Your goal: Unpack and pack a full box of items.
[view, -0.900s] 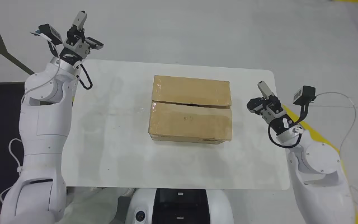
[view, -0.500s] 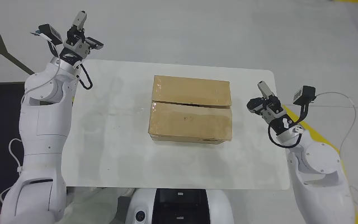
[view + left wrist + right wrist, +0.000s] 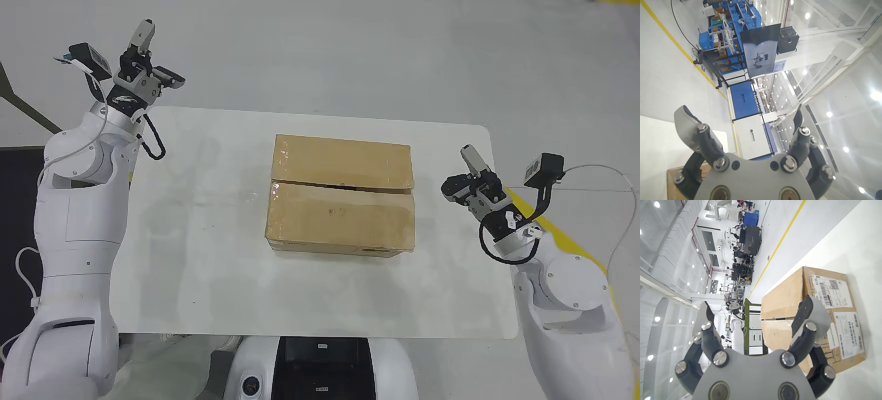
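At table [image 3: 200, 270] centre, closed box [image 3: 342, 195] lying long axis left-right — right gripper [image 3: 756, 304], jaws spread, hanging near its right end; left gripper [image 3: 741, 110], also spread, sitting well apart, far left.

left gripper [image 3: 742, 109] and right gripper [image 3: 755, 303] hover apart, fingers [image 3: 685, 121] spread wide.

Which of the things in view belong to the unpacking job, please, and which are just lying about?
For the job: cardboard box, flaps closed; left gripper, open; right gripper, open.
Just around: white table; yellow floor line; dark screen.
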Available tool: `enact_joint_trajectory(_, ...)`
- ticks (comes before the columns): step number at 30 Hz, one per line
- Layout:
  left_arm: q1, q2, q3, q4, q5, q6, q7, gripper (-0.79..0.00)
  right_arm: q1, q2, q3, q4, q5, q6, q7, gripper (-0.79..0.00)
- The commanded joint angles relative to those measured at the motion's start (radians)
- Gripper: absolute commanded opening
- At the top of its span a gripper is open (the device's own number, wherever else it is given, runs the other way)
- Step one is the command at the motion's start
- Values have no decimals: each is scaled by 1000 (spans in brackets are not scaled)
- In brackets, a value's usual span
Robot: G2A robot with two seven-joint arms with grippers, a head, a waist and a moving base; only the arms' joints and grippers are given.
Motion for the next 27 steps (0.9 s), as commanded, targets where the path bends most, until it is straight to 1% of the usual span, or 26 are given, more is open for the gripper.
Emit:
enact_joint_trajectory(1, 0, 0, 0, 0, 0, 0, 0, -1, 0, 0, 0, 0, 0, 0, 0, 0)
enact_joint_trajectory(6, 0, 0, 0, 0, 0, 0, 0, 0, 0, 0, 0, 0, -1, -2, -2, 0)
enact_joint_trajectory(9, 0, 0, 0, 0, 0, 0, 0, 0, -4, 0, -4, -5, -28, -7, -12, 0)
enact_joint_trajectory(12, 0, 0, 0, 0, 0, 0, 0, 0, -1, 1, -9, 1, -25, -14, 6, 0)
enact_joint_trajectory(17, 0, 0, 0, 0, 0, 0, 0, 0, 22, 6, -17, 48, 4, -18, 115, 0)
enact_joint_trajectory(20, 0, 0, 0, 0, 0, 0, 0, 0, 35, 10, -16, 75, -26, -19, 154, 0)
enact_joint_trajectory(27, 0, 0, 0, 0, 0, 0, 0, 0, 45, 18, -13, 128, -1, -81, 267, 0)
